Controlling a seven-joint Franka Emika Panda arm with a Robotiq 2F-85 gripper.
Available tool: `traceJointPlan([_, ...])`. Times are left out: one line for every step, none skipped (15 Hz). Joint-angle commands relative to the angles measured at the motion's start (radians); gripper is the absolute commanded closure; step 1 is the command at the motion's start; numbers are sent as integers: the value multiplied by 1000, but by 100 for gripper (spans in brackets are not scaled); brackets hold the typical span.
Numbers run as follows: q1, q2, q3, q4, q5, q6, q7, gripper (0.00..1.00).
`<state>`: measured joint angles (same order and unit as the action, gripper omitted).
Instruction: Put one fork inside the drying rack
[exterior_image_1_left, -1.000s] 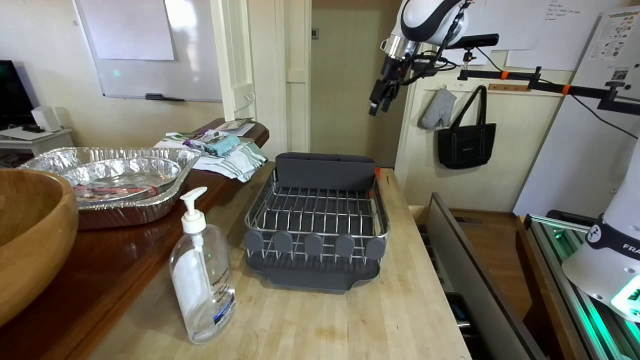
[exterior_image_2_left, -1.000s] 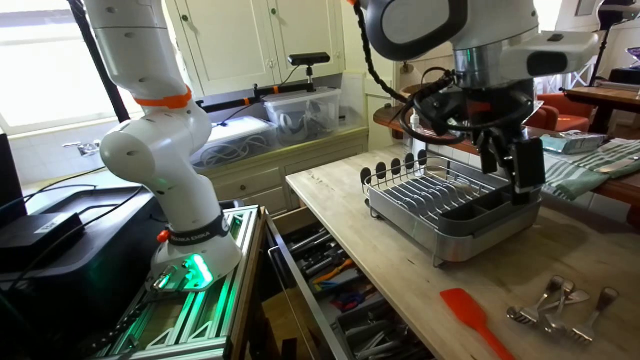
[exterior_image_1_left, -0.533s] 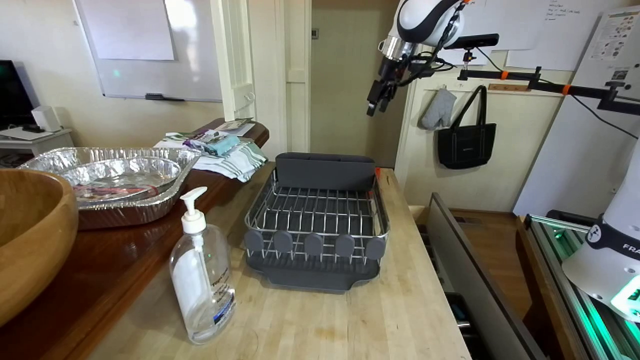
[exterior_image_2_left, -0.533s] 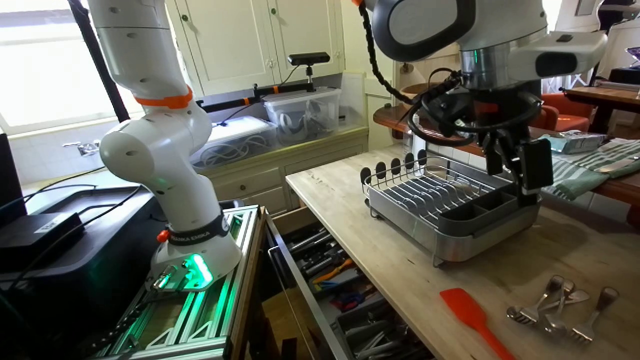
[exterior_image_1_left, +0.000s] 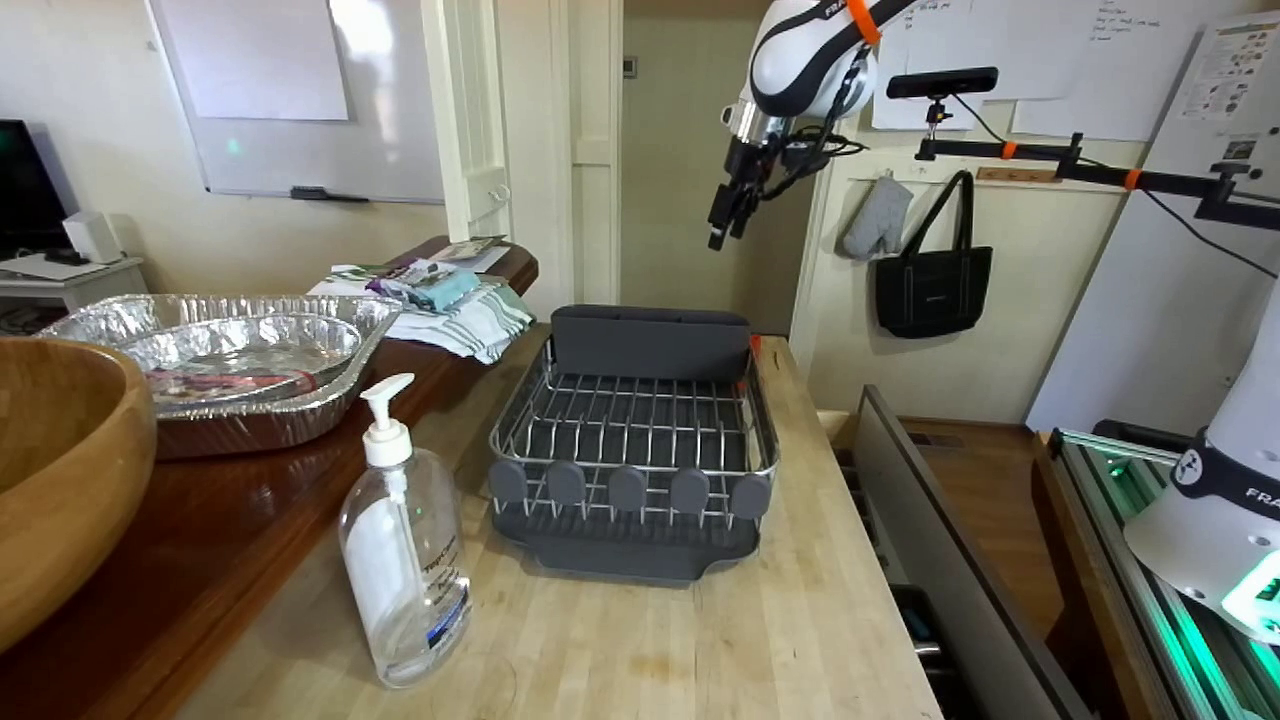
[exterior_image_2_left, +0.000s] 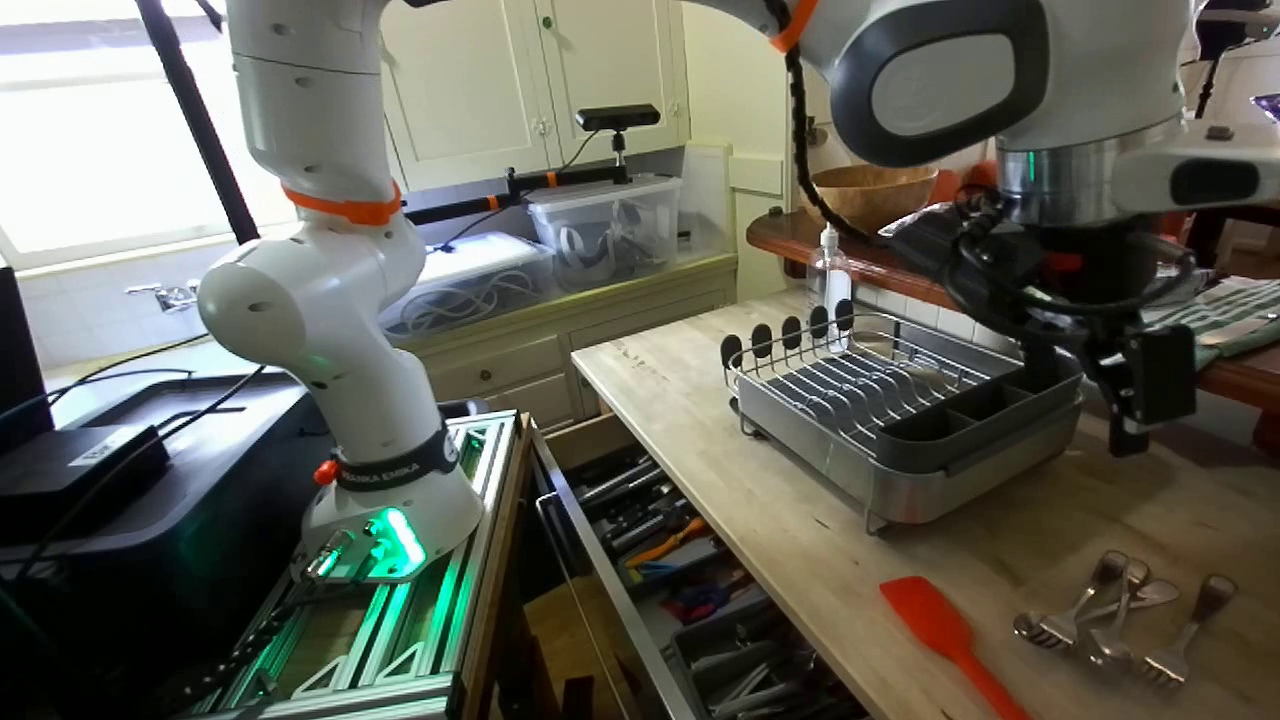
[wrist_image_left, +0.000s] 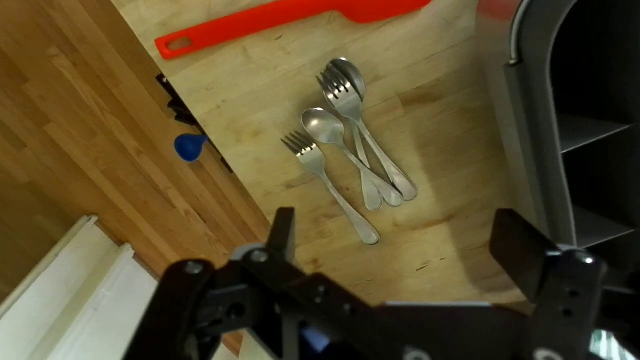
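Note:
The drying rack, dark grey with a silver wire grid, stands on the wooden counter in both exterior views. Its edge also shows at the right of the wrist view. A single fork lies apart on the counter beside a small pile; it also shows in the wrist view. A second fork lies in the pile with spoons. My gripper is open and empty, above the counter, beyond the rack's cutlery-cup end. The forks are hidden in an exterior view behind the rack.
A red spatula lies near the counter edge, also in the wrist view. An open drawer of utensils runs below that edge. A soap bottle, wooden bowl and foil trays stand past the rack.
The arm has swung and lowered my gripper: left and slightly down in an exterior view, right and down in the other view, moving past the rack's end. Rack and cutlery have not moved.

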<state>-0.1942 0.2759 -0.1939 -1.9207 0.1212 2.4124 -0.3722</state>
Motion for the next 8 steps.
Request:
traceJointPlan([-48,150,44,156,-26,-14,-70,0])
traceJointPlan([-54,183,49,189,-40,-18,-78,0])
traceJointPlan([-63,214,58,218,-51,-24,-101,0])
traceJointPlan([-70,242,65,243,-62,-21,-112,0])
traceJointPlan([-83,271,77,270,-62,-21,-128,0])
traceJointPlan([-95,297,90,291,-53,-12,-137,0])
traceJointPlan([-111,323,108,313,-40,-12,-157,0])
traceJointPlan([-125,349,124,333,-29,-12,-166,0])
